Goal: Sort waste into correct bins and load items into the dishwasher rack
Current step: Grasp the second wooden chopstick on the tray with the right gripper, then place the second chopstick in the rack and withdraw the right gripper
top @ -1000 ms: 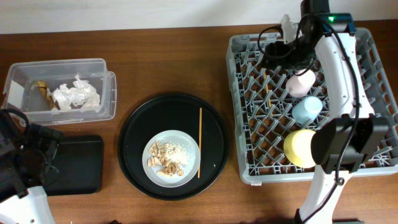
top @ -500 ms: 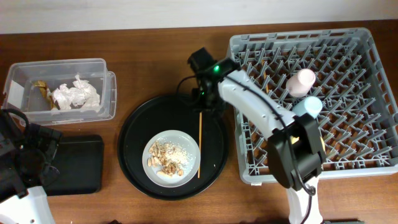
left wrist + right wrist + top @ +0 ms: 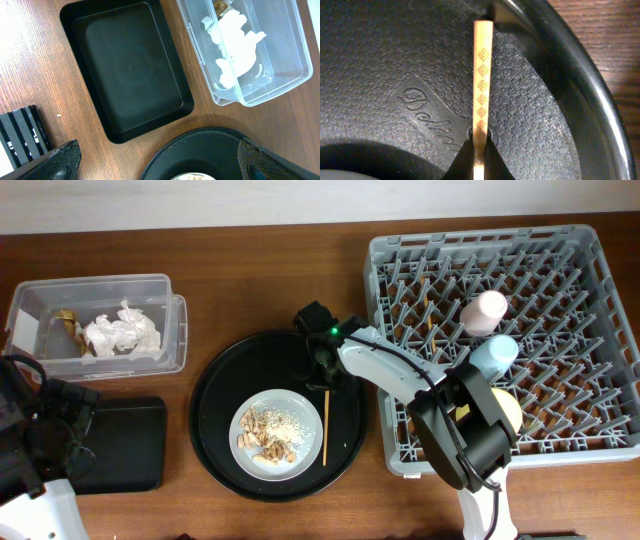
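Note:
My right gripper [image 3: 323,378] [image 3: 479,150] is down on the round black tray [image 3: 225,395], shut on one end of a thin wooden chopstick [image 3: 325,427] [image 3: 483,75] that lies flat there. Beside it the grey plate [image 3: 301,406] holds peanut shells [image 3: 265,436] and crumbs. The pink cup [image 3: 486,310], light-blue cup [image 3: 495,356] and yellow bowl [image 3: 507,410] sit in the grey dishwasher rack [image 3: 560,270]. The white napkin [image 3: 122,332] [image 3: 235,45] and brown wrapper [image 3: 68,320] lie in the clear box [image 3: 172,330]. My left gripper [image 3: 157,165] hangs open above the table.
The flat black tray [image 3: 125,445] [image 3: 130,75] lies at the lower left, in front of the clear box [image 3: 260,97]. The right arm reaches from the table's front edge across the rack's left side. The round tray's rim [image 3: 210,142] shows between the left fingers.
The right arm swung from over the rack to the round tray and shut on the chopstick, which shifted slightly to the right. The left arm has not moved.

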